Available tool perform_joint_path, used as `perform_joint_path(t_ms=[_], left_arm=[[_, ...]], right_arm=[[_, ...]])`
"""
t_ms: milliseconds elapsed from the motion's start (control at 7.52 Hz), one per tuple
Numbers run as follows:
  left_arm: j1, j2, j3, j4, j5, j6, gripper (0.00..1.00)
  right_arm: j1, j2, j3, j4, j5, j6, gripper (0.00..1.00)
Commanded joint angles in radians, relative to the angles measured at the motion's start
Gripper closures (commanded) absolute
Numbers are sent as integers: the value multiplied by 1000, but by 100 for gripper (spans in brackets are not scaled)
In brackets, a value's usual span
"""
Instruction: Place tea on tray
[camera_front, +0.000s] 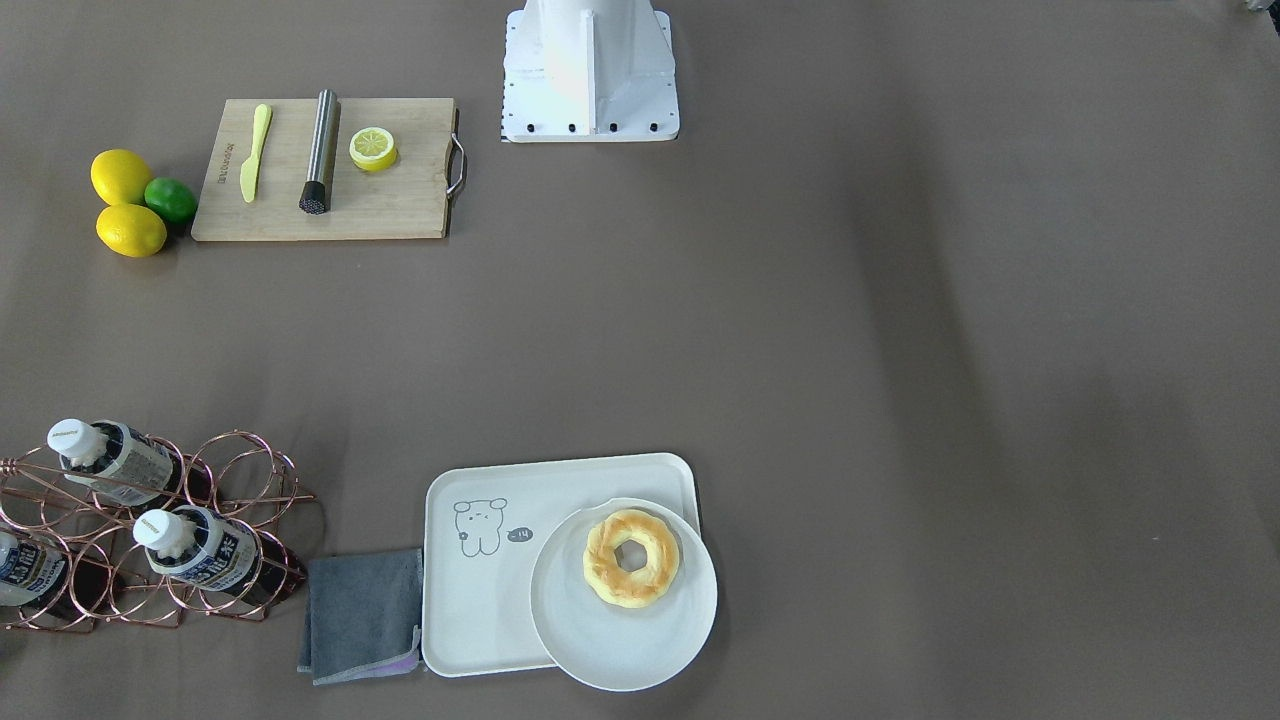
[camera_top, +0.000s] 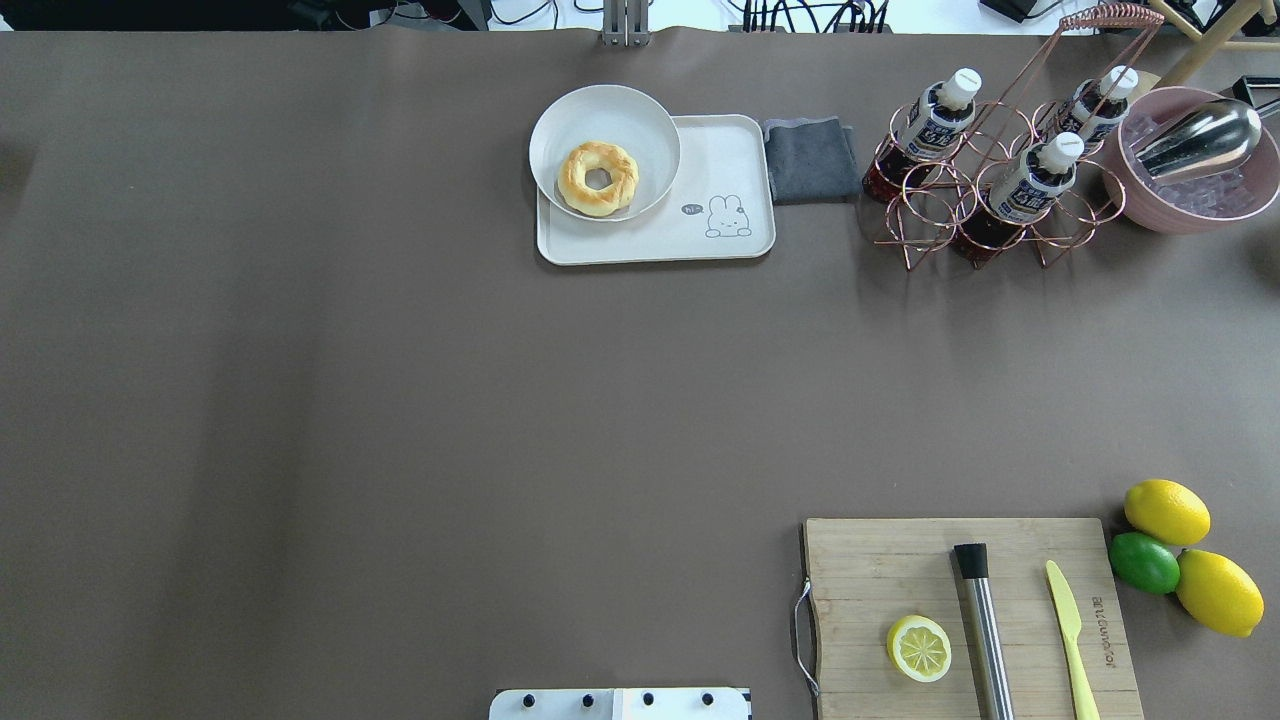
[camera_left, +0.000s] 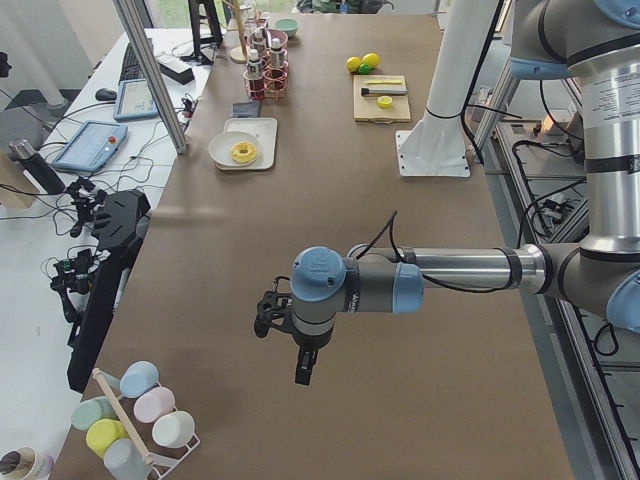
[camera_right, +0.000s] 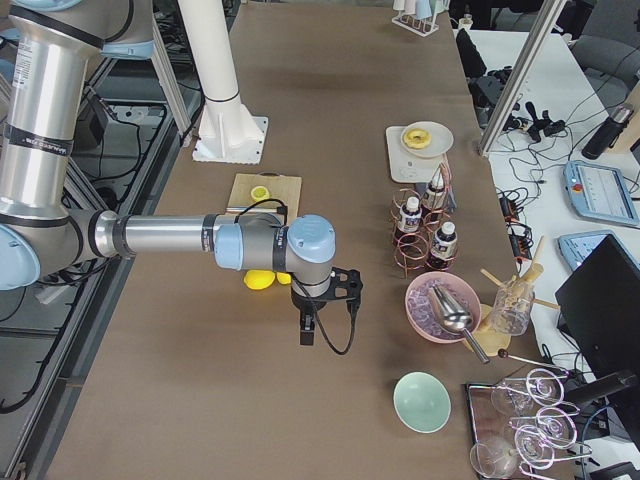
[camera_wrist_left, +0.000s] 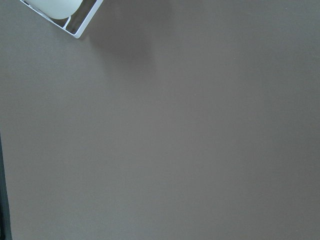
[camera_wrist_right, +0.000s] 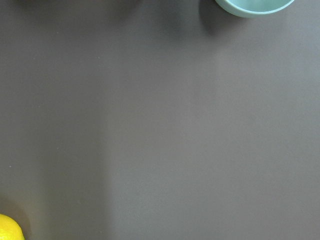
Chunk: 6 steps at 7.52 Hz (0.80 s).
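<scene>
Left gripper (camera_left: 302, 372) and right gripper (camera_right: 307, 332) hang over the table (camera_left: 400, 400), apparently pointing down; only side views show them, so I cannot tell their fingers' spread. Overhead, at 3 o'clock from the tray (camera_top: 640, 240), the tea (camera_top: 1030, 180) stands upright in a wire rack (camera_top: 962, 190), caps up; the pink bowl (camera_top: 1150, 222) beyond is missing from the front view.

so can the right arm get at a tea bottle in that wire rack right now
Probably yes. The tea bottles stand cap-up in the copper rack on the right arm's side, and nothing covers their caps, though the rack's rings crowd them.
</scene>
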Motion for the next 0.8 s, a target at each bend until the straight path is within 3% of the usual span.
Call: perform_joint_path(t_ms=[0,665], left_arm=[[-2,0,-10,-5,1,-5,2],[0,15,-30,-3,1,2,2]], right_arm=[[1,-2,0,0,1,0,0],[9,-6,5,0,1,-5,0]])
